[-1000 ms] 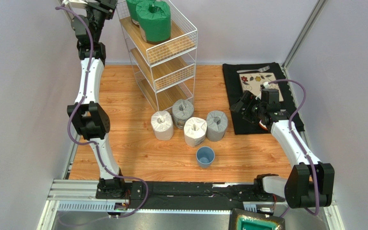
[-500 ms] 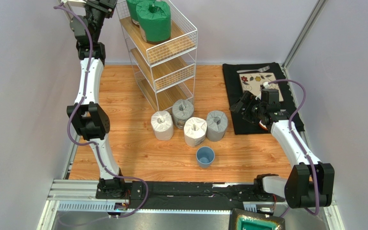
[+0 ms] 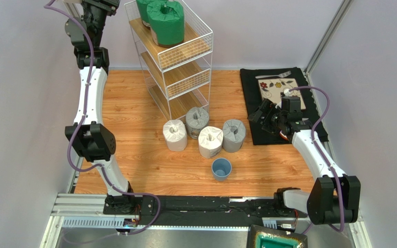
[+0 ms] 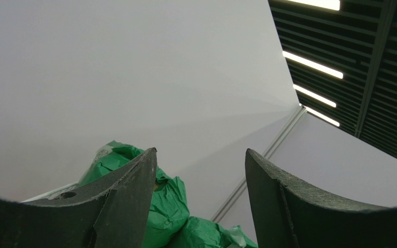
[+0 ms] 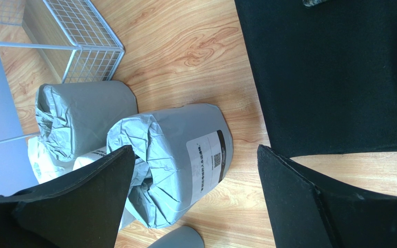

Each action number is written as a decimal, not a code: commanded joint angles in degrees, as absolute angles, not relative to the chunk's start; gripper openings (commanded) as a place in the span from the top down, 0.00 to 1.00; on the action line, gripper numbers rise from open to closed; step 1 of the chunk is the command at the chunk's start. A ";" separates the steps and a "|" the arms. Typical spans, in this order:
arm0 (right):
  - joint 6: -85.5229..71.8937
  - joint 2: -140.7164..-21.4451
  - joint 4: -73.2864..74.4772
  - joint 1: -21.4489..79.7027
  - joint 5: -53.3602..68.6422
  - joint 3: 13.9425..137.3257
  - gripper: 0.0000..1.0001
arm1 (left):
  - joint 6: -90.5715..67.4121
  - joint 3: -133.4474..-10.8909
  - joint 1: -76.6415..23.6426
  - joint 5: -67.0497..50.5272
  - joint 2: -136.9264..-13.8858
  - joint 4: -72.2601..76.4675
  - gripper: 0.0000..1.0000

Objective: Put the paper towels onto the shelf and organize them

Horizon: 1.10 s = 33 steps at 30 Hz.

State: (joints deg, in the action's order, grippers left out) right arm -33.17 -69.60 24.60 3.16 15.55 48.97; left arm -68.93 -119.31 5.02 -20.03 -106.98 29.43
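"Top external view: how many paper towels do you count?"

"Six short wrapped rolls. Two green plastic-wrapped rolls stand on the top wooden tier of the tall white wire-frame shelf. Two white wrapped rolls and two grey wrapped rolls cluster upright on the wooden table in front of it, near one small blue cup."

"And the claws?"

"The left gripper is up beside the shelf top, fingers apart around nothing (its wrist view shows green wrap behind them). The right gripper hovers at the edge of the black mat, spread wide, also empty."

"Anything hard to see?"

"The rear green roll is cut off by the picture's top edge, as is the left gripper in the top view. One flowered plate sits partly behind the right arm. In the right wrist view the white rolls are mostly hidden behind the grey ones."
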 commanded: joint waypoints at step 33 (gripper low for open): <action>-31.55 -67.76 24.52 1.93 15.64 48.25 0.08 | -60.55 -121.99 -1.85 -1.32 -108.01 26.11 0.32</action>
